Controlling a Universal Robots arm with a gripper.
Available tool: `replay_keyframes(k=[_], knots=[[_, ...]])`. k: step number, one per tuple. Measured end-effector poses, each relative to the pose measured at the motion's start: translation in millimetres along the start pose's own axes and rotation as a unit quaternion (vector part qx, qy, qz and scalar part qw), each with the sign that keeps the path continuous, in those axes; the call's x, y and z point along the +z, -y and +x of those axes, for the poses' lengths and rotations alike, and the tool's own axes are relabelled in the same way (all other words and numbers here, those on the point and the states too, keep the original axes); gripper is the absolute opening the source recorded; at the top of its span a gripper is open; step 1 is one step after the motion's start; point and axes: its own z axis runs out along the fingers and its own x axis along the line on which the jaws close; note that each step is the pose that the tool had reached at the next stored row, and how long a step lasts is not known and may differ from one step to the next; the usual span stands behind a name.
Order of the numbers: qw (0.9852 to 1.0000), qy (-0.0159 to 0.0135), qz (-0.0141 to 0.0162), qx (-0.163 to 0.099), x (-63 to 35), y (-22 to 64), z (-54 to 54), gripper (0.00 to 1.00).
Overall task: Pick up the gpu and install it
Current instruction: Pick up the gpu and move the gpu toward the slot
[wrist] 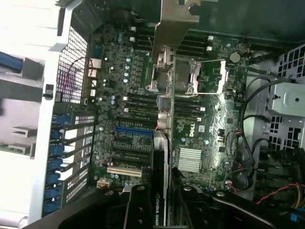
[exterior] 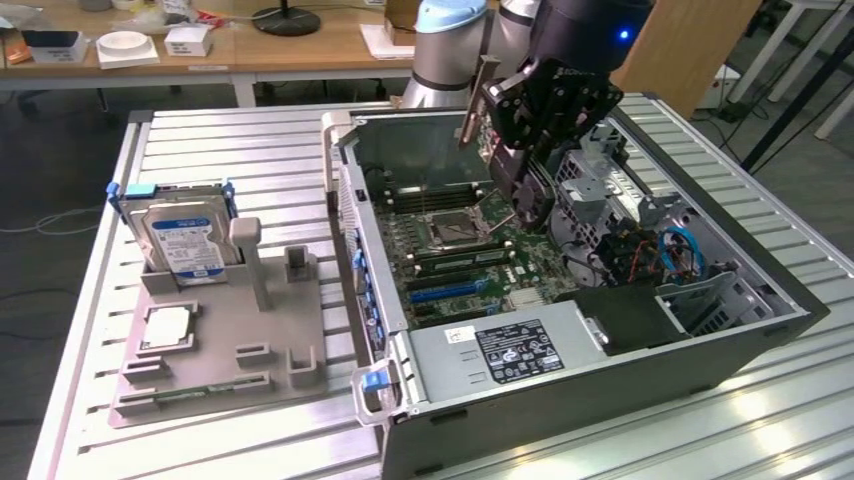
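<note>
A slatted metal table [exterior: 240, 140] carries an open computer case [exterior: 601, 400] lying on its side. On the exterior view's left is a gray holder plate [exterior: 227, 330] with a hard drive [exterior: 187, 245] standing in it. Inside the case the motherboard [exterior: 454, 235] lies exposed, and the gripper [exterior: 531, 185] hangs over it near the processor socket [exterior: 447, 228]. Its fingers [wrist: 139, 210] are clamped on the gpu [wrist: 160, 162], which shows edge-on between them in the wrist view. The card's metal bracket [exterior: 473, 112] sticks out beyond the gripper toward the far side of the case. The card looks lifted clear of the board and seated in nothing, so the pick-up appears done and the step in hand is bringing the card to its place. The expansion slots, among them a blue slot [wrist: 133, 130] and a white slot [wrist: 125, 171], sit by the rear wall with its row of blue clips [wrist: 53, 157]. The card's edge seems to run across these slots rather than along them. Seating it would therefore call for lining its contact edge up with one slot, bracket toward the rear wall. It would then need a straight, even press, since a tilted card could jam.
</note>
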Motion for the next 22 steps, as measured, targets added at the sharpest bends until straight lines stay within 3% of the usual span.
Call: replay_keyframes(k=[5, 22], knots=[[1.0000, 0.0000, 0.0000, 0.000, 0.5, -8.6, -2.8, 0.26], [1.0000, 0.0000, -0.0007, -0.001, 0.4, -8.7, -4.8, 0.26]])
